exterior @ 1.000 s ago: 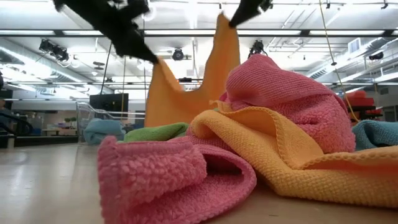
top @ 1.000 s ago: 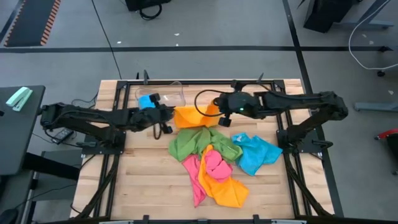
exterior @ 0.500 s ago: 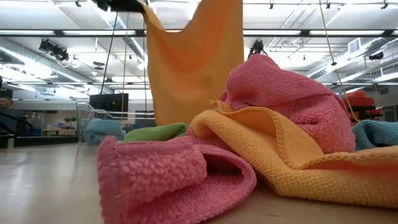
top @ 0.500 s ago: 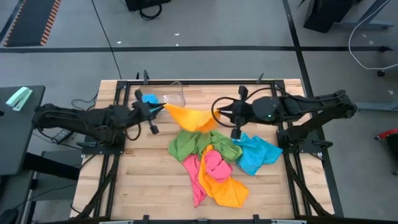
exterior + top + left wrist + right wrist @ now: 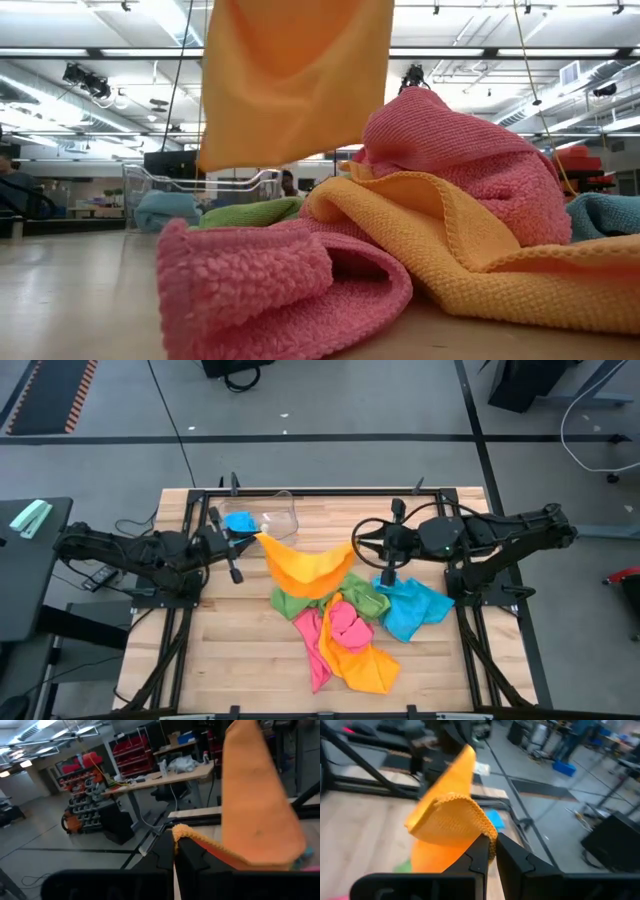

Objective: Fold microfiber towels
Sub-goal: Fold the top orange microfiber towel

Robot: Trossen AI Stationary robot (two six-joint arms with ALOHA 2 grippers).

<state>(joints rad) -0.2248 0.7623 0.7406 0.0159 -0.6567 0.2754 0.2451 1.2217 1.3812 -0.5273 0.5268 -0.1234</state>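
got the orange towel (image 5: 305,568) stretched mid-air at frame centre above the towel pile (image 5: 345,625), left gripper (image 5: 250,538) and right gripper (image 5: 356,550) each clamped tight on a corner, it's light and floppy so corners seem the spot

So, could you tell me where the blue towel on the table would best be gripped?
Probably at the free corner of the blue towel that points toward the table's right edge, coming down from above. It lies loose on bare wood there, while its other side tucks against the green towel. Both grippers, left and right, are busy holding the orange towel.
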